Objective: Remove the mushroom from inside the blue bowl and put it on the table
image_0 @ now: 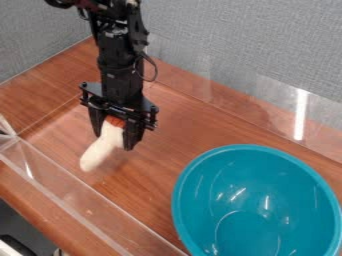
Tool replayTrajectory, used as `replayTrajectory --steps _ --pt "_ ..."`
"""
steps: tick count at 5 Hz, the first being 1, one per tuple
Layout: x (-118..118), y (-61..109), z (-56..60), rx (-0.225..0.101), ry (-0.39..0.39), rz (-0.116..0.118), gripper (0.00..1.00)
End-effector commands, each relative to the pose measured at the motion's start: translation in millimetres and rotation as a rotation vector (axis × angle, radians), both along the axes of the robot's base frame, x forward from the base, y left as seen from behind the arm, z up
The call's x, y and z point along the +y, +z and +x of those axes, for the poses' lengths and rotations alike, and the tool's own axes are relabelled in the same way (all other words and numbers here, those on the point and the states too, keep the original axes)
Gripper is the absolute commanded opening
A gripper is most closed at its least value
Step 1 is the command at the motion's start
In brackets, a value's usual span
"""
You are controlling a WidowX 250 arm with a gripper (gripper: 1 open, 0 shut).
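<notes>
Reddish-brown wooden table (187, 125), bordered by low clear acrylic walls (67, 200) at the near side and along the back. Grey textured wall surface behind.

Large teal-blue bowl (257, 203) at the lower right, standing on the table, glossy inside, with nothing visible in it. Well apart from the arm.

Black robot arm (118, 50) coming down from the top left, nearly vertical, with wrist pointing straight down to the tabletop. Some red wiring visible near the top of the arm.

Gripper (118, 130) low over the left part of the table, fingers directed downward, closed around the upper part of the mushroom (98, 152). Orange-tan tinge visible just between the fingers.

Mushroom cream-white, elongated, tilted, hanging below and to the left of the fingers. Lower end very near the wood, or maybe touching; not possible to tell which. Placed outside the bowl, between the near acrylic wall and the arm.
</notes>
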State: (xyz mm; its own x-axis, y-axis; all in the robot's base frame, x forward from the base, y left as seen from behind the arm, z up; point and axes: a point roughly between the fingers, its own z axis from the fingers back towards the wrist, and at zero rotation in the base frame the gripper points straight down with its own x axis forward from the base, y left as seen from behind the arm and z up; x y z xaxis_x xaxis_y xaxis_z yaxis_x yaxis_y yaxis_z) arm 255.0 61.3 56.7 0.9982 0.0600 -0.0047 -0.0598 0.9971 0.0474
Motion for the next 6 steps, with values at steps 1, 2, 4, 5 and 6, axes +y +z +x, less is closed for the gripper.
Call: replayTrajectory --steps 1,2,4,5,6 --pt "2.3 7.4 6.3 -0.041 0.003 0.001 1.0" --pt "3.0 11.8 4.1 -0.052 0.017 -0.013 1.0" --pt "7.2 33.0 0.5 -0.097 0.05 -0.031 1.0" --pt "9.4 47.7 -0.9 -0.127 0.062 -0.048 1.0" --pt "10.8 62.6 -2.1 -0.155 0.07 -0.067 1.0"
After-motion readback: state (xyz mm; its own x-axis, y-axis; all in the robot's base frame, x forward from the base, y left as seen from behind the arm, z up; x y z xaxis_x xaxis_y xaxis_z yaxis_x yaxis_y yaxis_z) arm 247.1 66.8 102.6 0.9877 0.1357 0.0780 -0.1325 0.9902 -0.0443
